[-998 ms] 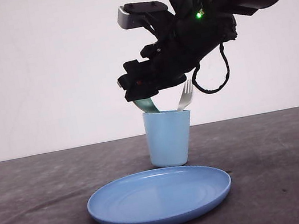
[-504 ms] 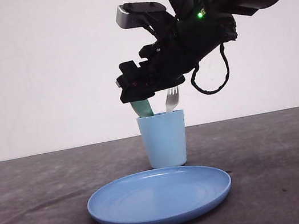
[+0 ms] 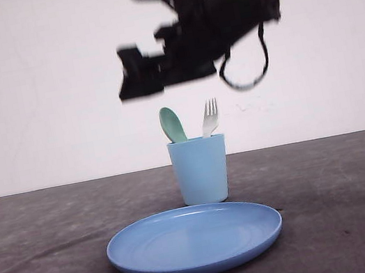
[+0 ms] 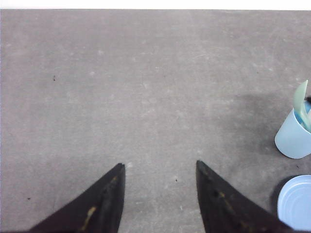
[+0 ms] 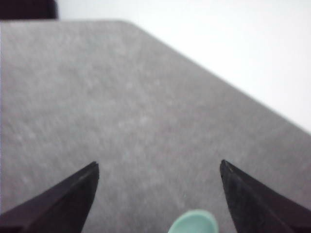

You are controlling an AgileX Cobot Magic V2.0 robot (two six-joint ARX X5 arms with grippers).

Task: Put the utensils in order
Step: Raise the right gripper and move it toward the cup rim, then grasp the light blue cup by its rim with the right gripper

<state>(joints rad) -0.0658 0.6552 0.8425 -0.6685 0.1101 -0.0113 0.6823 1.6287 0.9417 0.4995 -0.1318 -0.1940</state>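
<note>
The mint-green spoon and the white fork stand upright, side by side, in the light blue cup, spoon on the left. My right gripper, blurred by motion, hangs well above the cup and touches nothing. In the right wrist view it is open, with the spoon's bowl below and between the fingers. My left gripper is open over bare table, with the cup and spoon off to its side.
A round blue plate lies on the dark grey table just in front of the cup, also seen as the plate in the left wrist view. A white wall stands behind the table.
My right gripper has let go of the spoon and risen clear of the cup. The cup, tilted a second ago, now stands straight with spoon and fork in it.
</note>
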